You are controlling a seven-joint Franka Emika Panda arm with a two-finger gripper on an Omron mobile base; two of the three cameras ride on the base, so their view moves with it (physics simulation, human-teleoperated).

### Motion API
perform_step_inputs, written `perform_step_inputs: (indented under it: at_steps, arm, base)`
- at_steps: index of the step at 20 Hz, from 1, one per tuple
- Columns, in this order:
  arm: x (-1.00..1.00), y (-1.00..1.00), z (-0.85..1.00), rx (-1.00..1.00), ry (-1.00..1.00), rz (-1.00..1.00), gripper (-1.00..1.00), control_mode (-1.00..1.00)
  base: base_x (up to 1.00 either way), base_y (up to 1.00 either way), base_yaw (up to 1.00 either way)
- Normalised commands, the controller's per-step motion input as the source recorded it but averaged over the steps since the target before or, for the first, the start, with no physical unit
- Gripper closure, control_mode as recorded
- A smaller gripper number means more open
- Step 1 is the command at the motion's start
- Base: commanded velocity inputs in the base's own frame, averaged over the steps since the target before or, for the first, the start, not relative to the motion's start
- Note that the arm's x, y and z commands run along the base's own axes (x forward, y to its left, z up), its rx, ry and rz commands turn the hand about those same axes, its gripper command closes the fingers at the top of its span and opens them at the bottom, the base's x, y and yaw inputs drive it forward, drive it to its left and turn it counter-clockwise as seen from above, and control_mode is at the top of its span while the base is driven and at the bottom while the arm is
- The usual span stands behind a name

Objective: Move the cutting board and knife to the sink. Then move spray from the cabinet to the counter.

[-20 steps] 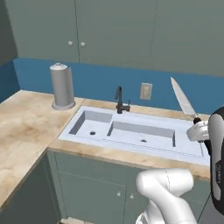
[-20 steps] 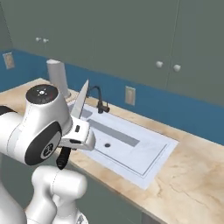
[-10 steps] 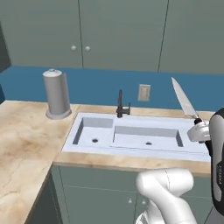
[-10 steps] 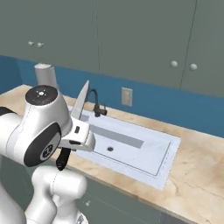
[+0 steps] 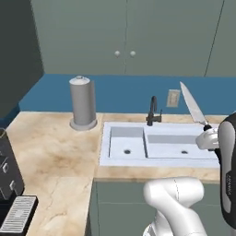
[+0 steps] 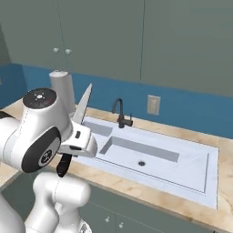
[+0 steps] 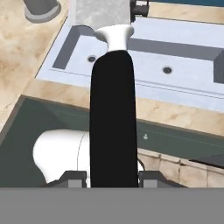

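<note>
The gripper (image 7: 111, 177) is clenched on the black handle of the knife (image 6: 81, 109), blade pointing up, short of the front edge of the counter (image 5: 55, 156). The sink (image 5: 159, 159) lies beyond, both basins bare, so the knife is not yet delivered; the cutting board and spray steps seemingly remain.

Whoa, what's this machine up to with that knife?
The robot arm's gripper is clamped on the black handle of a kitchen knife, blade pointing up, in front of the sink. The basin holds nothing. A grey paper-towel cylinder stands on the counter left of the sink.
</note>
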Motion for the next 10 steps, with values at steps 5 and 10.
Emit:
perform_step_inputs:
  at_steps: [5,10]
  arm:
    - [0.0,0.0,0.0,0.0,0.0,0.0,1.0,1.0]
    - [0.0,0.0,0.0,0.0,0.0,0.0,1.0,1.0]
  base:
    - [0.17,-0.03,-0.27]
    - [0.34,-0.04,-0.26]
